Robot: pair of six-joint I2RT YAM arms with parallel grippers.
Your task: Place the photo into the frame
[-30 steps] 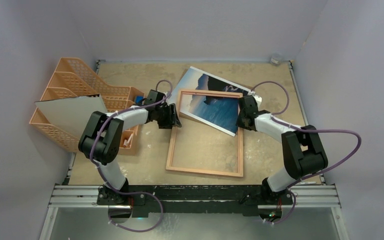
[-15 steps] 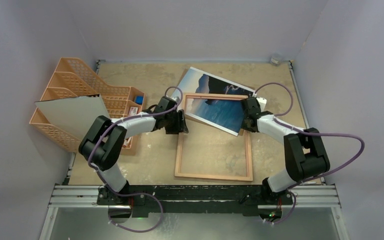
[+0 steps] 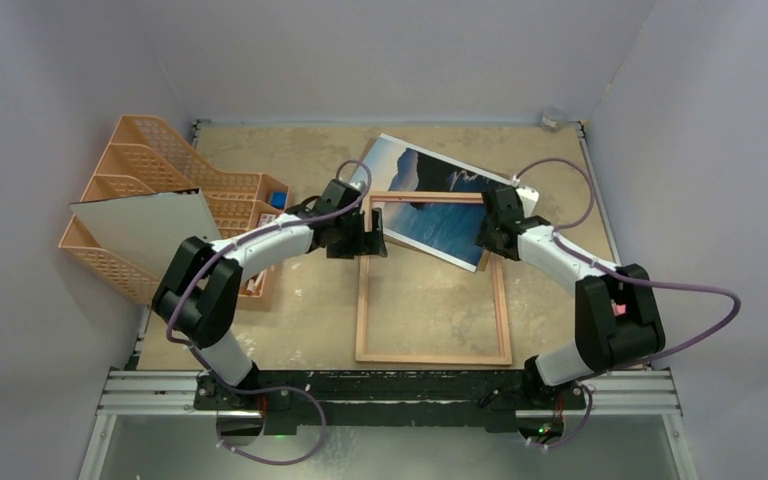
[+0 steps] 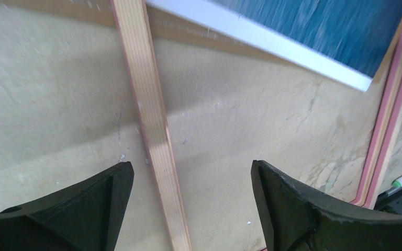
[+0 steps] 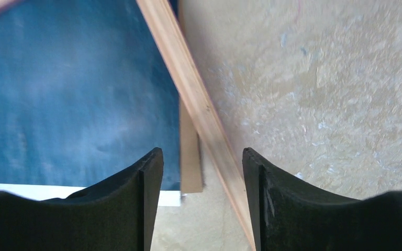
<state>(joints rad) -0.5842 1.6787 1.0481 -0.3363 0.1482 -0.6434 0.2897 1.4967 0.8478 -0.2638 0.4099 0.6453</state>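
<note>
The frame [image 3: 435,358], a thin pink-and-wood rectangle, lies flat in the middle of the table. Its far end overlaps the photo [image 3: 422,166], a blue sea print lying face up and askew at the back. My left gripper [image 3: 373,240] hovers over the frame's left rail [image 4: 152,120], open wide, with the rail running between the fingers and touching neither. My right gripper [image 3: 485,240] stands open over the right rail [image 5: 188,78]. That rail passes close to the right finger [image 5: 272,198]. The photo's blue corner [image 5: 73,94] shows beside the left finger.
An orange mesh file organiser [image 3: 160,165] stands at the left with a greyish-white sheet [image 3: 140,232] leaning on it. An orange tray with a small blue item [image 3: 278,198] sits by it. A small round object [image 3: 552,118] sits in the back right corner. Walls close in on three sides.
The frame slid to the right and turned square with the table. Both arms moved with it, then both grippers opened and let go of its rails.
</note>
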